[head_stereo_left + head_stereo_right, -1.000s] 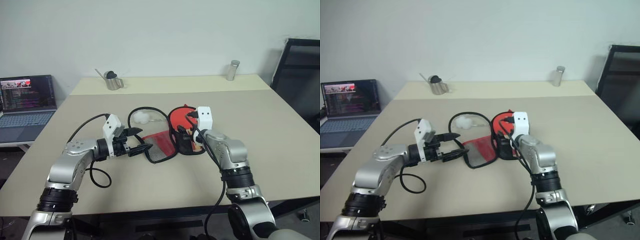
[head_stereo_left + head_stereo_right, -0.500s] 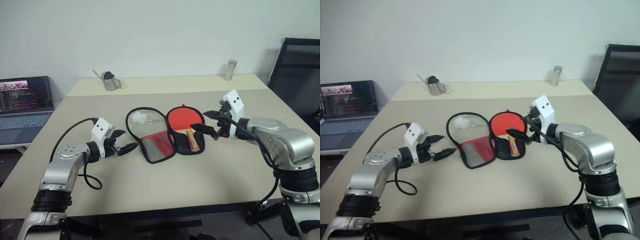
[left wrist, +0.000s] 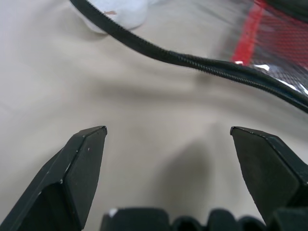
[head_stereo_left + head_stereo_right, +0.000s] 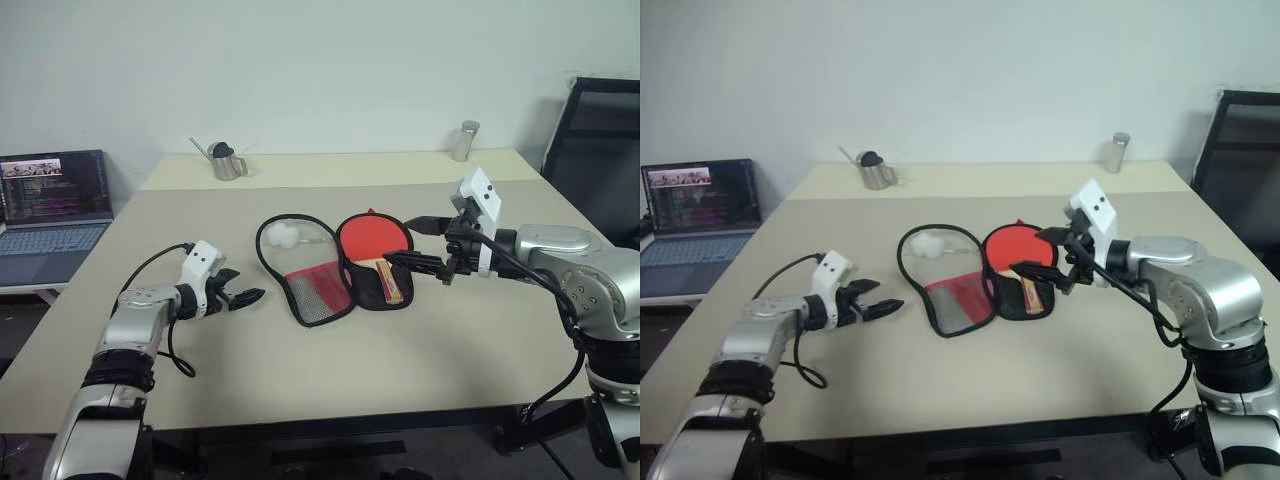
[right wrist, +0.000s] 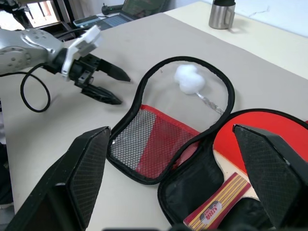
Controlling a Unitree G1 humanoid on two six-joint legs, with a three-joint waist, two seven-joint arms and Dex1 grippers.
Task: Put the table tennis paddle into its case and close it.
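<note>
The case (image 4: 318, 290) lies unzipped and spread open on the middle of the table, its red mesh-pocket half to the left and its black half to the right. The table tennis paddle (image 4: 372, 238) rests in the black half, red face away from me and wooden handle (image 5: 219, 207) toward me. My right gripper (image 4: 395, 240) hovers open just right of and above the paddle, holding nothing. My left gripper (image 4: 250, 284) stands open low over the table, a short way left of the case's zip edge (image 3: 216, 67), touching nothing.
A white wad (image 4: 288, 235) lies inside the case's left half. A metal pitcher (image 4: 225, 160) and a metal tumbler (image 4: 464, 140) stand at the table's far edge. A laptop (image 4: 55, 200) sits off to the left, and a black chair (image 4: 600, 140) stands at the right.
My right gripper has lifted off the case and swung out to the right, uncovering the paddle. My left gripper has drawn back to the left and lower, away from the case's edge.
</note>
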